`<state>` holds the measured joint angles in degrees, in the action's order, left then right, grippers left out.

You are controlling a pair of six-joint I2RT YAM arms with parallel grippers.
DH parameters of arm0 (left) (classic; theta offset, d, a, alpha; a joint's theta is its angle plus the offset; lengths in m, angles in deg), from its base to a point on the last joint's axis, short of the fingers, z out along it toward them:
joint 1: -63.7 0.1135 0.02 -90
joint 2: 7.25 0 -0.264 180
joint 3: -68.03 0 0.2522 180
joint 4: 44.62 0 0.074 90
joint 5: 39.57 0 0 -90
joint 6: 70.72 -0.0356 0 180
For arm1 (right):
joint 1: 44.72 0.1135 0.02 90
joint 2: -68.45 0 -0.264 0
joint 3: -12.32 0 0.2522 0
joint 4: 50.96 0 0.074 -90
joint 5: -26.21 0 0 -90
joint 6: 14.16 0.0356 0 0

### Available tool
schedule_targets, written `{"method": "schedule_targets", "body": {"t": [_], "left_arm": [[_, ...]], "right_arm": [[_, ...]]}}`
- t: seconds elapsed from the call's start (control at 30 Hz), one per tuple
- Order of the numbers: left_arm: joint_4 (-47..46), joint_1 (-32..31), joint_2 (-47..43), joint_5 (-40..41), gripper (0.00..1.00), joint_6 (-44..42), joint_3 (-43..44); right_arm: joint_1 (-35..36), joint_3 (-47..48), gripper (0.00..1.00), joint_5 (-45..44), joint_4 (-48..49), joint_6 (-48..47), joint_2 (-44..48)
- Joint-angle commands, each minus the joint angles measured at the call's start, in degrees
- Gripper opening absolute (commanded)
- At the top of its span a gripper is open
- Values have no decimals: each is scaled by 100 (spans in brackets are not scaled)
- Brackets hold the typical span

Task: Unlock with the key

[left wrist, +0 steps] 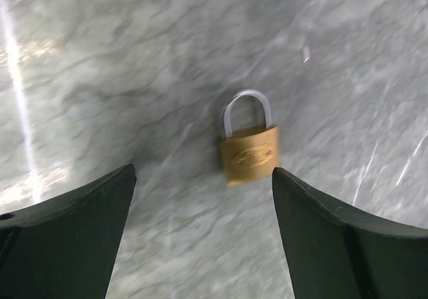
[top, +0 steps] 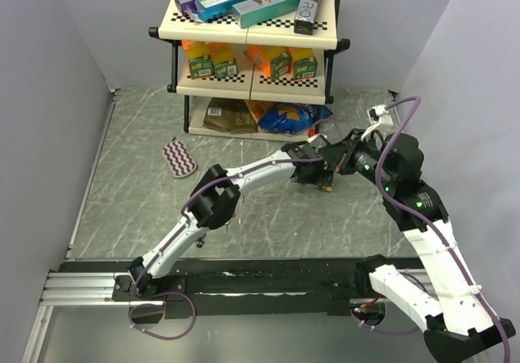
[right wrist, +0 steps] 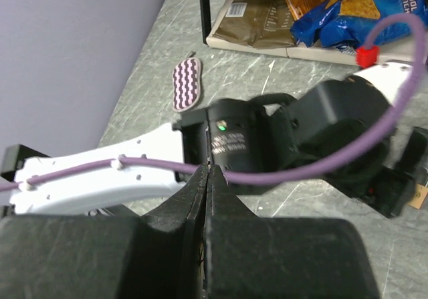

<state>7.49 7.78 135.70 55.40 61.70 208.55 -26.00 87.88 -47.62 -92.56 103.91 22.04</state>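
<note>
Padlock [left wrist: 249,153], rigid, likely slick brass best pinched across its body, is lying on the table [left wrist: 100,78], shackle toward 12 o'clock, between the left gripper's [left wrist: 202,178] spread fingers, the right gripper's [right wrist: 207,178] pressing together.

blue chip bag [right wrist: 394,5]: COOL RANCH | top-shelf dark box [top: 309,7]: possibly RIO

The overhead view is bright and evenly lit, with only soft shadows on the table [top: 122,160] and a dimmer bottom tier of the shelf [top: 244,89]. The left wrist view shows a white glare streak down its left side — the padlock [left wrist: 249,153] is slightly soft. In the right wrist view the near fingers [right wrist: 231,212] are dark and blurred.
</note>
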Motion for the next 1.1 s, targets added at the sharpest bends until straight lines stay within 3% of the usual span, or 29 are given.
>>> {"method": "schedule_targets", "body": {"t": [0.0, 0.4, 0.67, 0.83, 1.07], "left_arm": [[603, -296, 758, 232, 88, 66, 699], [938, -437, 1304, 1278, 78, -805, 648], [902, -428, 1411, 1208, 56, -972, 420], [964, -315, 1007, 1313, 40, -858, -440], [535, 186, -223, 1374, 32, -410, -2531]], "right_arm": [[-26, 8, 0, 89, 252, 66, -17], [-44, -98, 0, 124, 331, 110, -34], [-61, -89, 0, 142, 305, 111, -52], [-53, -63, 0, 71, 217, 67, -26], [-61, -177, 0, -25, 68, -83, 27]]}}
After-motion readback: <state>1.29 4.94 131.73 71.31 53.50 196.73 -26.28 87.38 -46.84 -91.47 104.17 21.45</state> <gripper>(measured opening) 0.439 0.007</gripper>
